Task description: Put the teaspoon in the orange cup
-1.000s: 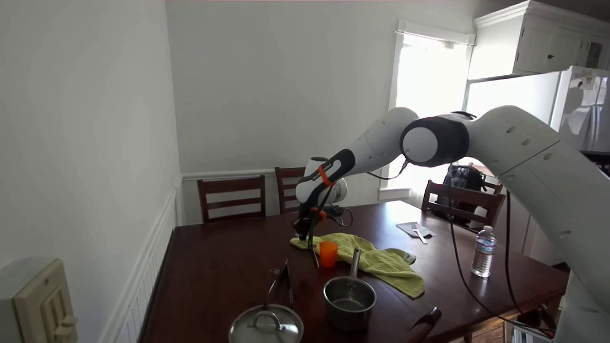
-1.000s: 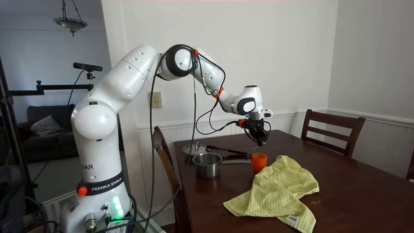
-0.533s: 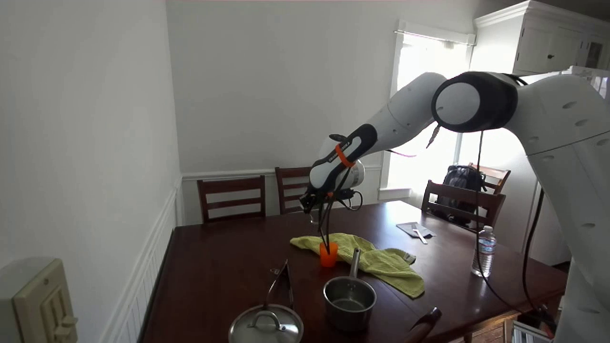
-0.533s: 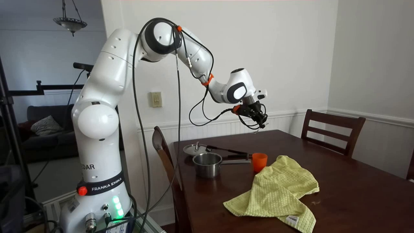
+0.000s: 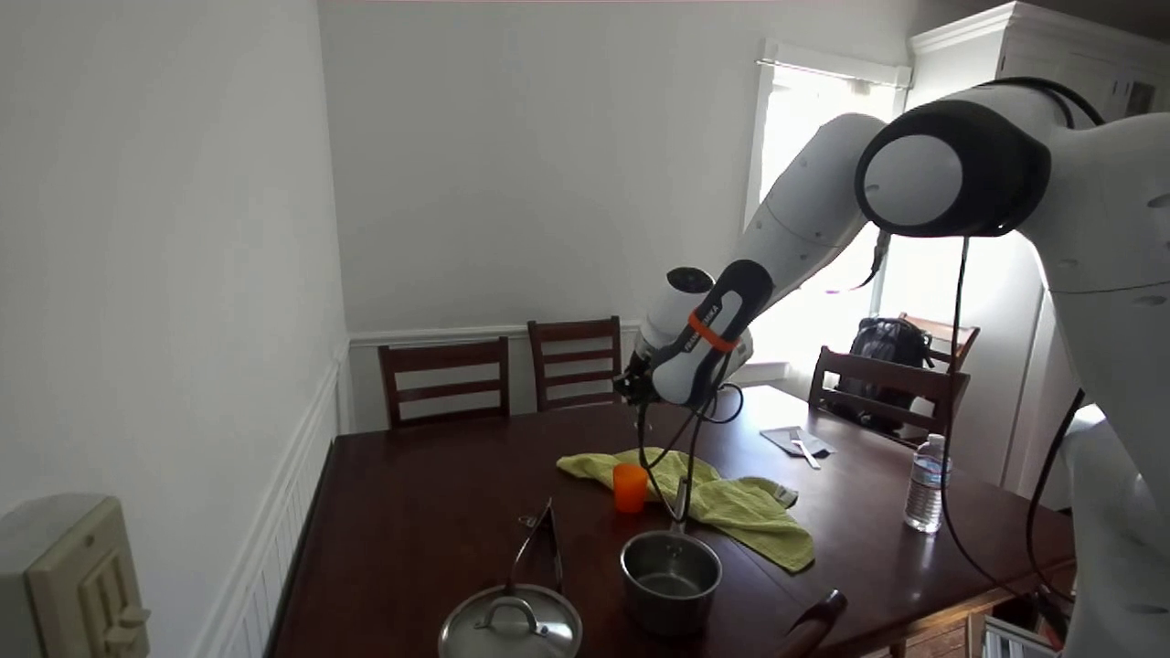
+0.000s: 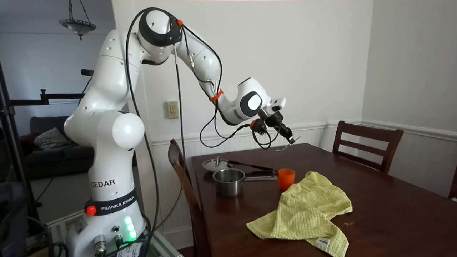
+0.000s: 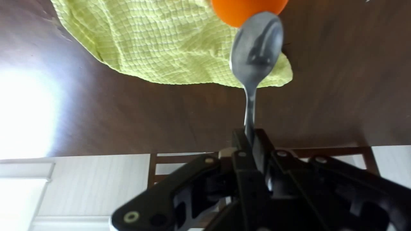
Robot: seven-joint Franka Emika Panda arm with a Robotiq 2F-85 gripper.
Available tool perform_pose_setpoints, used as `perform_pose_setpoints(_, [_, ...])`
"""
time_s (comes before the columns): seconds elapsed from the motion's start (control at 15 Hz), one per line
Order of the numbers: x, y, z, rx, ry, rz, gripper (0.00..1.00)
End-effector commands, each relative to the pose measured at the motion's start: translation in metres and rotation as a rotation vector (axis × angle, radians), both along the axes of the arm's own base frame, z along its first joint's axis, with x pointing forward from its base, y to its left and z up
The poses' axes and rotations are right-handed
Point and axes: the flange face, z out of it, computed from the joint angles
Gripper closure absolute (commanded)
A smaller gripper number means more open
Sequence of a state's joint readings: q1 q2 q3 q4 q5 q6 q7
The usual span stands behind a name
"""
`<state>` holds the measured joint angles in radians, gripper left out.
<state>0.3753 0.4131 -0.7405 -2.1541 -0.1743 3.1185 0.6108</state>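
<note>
Wrist view: silvery teaspoon point(image 7: 252, 69), smooth oval bowl with dark reflections, handle tight in the gripper point(image 7: 250, 135).

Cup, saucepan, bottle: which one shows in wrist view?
The orange cup, cut off by the top edge, partly behind the teaspoon. The metal saucepan shows in both exterior views only, the water bottle in an exterior view only.

Franka Emika Panda arm point(image 6: 116, 73), one, white, lettered CEDAR below the shoulder point(image 6: 103, 128): base point(image 6: 107, 223) upright, green lights point(image 6: 130, 227) lit; elbow point(image 6: 157, 25) at the highest point; forearm point(image 6: 204, 65) sloping down and outward; wrist point(image 6: 250, 102) tilted. Robotiq gripper point(image 7: 249, 133), one, black: aimed obliquely downward, away from the base, below elbow level; fingers point(image 7: 264, 142) set close together, in clamped position.
</note>
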Motion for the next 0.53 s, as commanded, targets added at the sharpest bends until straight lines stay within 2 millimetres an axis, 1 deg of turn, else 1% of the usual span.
perform_pose_setpoints(0.0, [-0.006, 0.000, -0.005, -0.009, -0.014, -0.032, 0.91])
perform_pose_setpoints(0.07, [-0.012, 0.004, -0.012, -0.015, -0.021, -0.053, 0.91])
perform_pose_setpoints(0.2, [-0.015, 0.015, -0.020, -0.018, -0.026, -0.062, 0.91])
perform_pose_setpoints(0.27, [-0.014, 0.018, -0.021, -0.019, -0.027, -0.063, 0.98])
perform_pose_setpoints(0.33, [-0.008, 0.012, -0.021, -0.071, -0.028, -0.146, 0.98])
perform_pose_setpoints(0.47, [-0.001, 0.011, -0.021, -0.090, -0.040, -0.198, 0.98])
